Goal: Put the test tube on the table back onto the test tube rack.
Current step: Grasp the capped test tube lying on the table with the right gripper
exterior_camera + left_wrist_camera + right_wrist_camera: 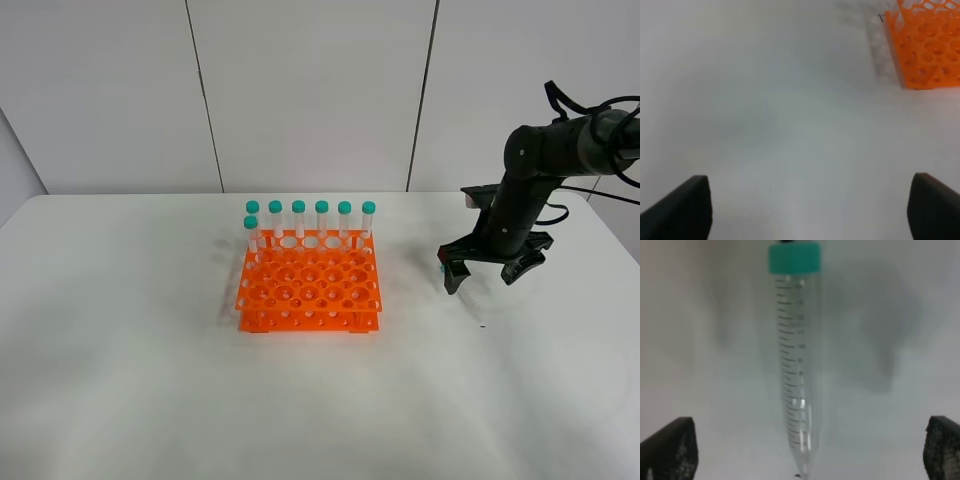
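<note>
A clear test tube with a teal-green cap (797, 365) lies flat on the white table (150, 380). In the exterior high view a bit of its cap shows beside the right gripper, and its clear body shows faintly below the gripper. My right gripper (485, 272) hangs just above the tube, open, its jaws either side of it and apart from it (810, 452). The orange test tube rack (310, 285) stands mid-table, left of the right gripper. My left gripper (809, 207) is open and empty over bare table, with the rack's corner (927, 45) ahead of it. The left arm is out of the exterior high view.
Several identical capped tubes (322, 222) stand upright along the rack's back row, with one more (252, 238) at the left of the second row. The rack's other holes hold nothing. A grey panelled wall lies behind the table.
</note>
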You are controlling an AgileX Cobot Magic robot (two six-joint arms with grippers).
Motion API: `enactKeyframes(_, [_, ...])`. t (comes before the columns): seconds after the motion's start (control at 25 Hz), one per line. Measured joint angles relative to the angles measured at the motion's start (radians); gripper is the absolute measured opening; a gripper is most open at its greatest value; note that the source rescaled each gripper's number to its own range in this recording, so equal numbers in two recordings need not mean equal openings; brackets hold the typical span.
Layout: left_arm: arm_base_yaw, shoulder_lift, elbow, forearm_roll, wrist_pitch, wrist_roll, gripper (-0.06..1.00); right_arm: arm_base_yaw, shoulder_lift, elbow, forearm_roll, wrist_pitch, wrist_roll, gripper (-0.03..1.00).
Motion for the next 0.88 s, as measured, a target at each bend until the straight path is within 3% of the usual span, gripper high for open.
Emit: enactKeyframes(0.88, [0.0,0.0,0.0,0.0,0.0,0.0,1.0,0.008,0.083,0.0,-0.004,-0.047,0.013,1.0])
